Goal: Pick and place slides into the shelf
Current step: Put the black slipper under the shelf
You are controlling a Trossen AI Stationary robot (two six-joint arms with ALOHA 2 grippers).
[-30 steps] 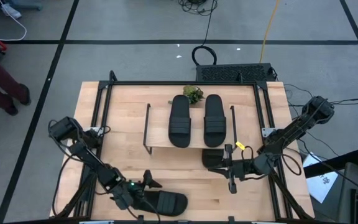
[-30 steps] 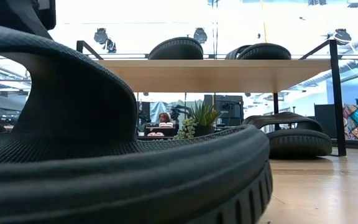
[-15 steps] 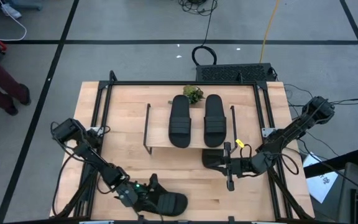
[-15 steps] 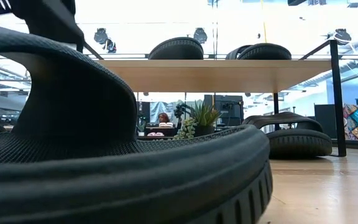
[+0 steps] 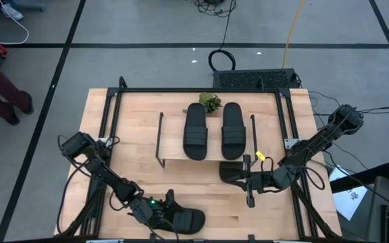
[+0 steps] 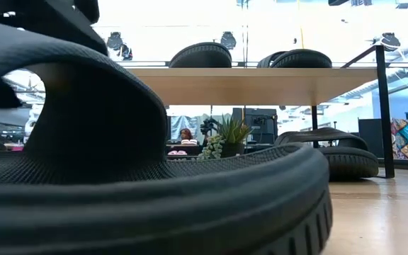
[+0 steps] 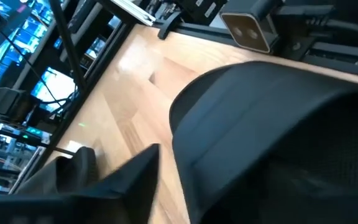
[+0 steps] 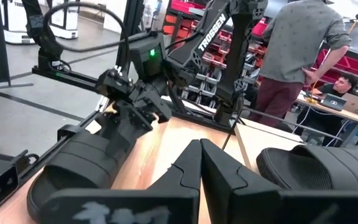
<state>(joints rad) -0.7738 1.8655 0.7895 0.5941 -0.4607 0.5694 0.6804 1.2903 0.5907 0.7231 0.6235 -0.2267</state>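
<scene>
Item: fourth black ribbed-strap slide sandal [image 5: 181,219], lying flat at the near edge of the light wooden worktop [image 5: 137,172], well apart from the shelf. Change over the last second: the left gripper [image 5: 161,210] had travelled along the worktop's near edge from just beside the sandal's heel end until it sat over the strap, and in the low view the sandal [image 6: 147,177] had shifted slightly, which suggested contact. Jaws of the left gripper: parted wide, one dark finger [image 7: 114,180] beside the strap in its wrist view; a closed hold could not be confirmed. Small two-tier rack with light wood top board and black wire sides [image 5: 174,152]: two black sandals [image 5: 195,131] [image 5: 232,130] side by side on the top board, a third [image 5: 231,172] at the front of the lower tier. Right gripper [image 5: 247,179]: unmoved next to that third sandal, its jaws pressed together on nothing in its wrist view [image 8: 199,171]. Also present: small green potted plant [image 5: 210,102] behind the rack. Assessment: three of four stored; the last pick appeared about to begin, with closing on the strap the likely next need.
</scene>
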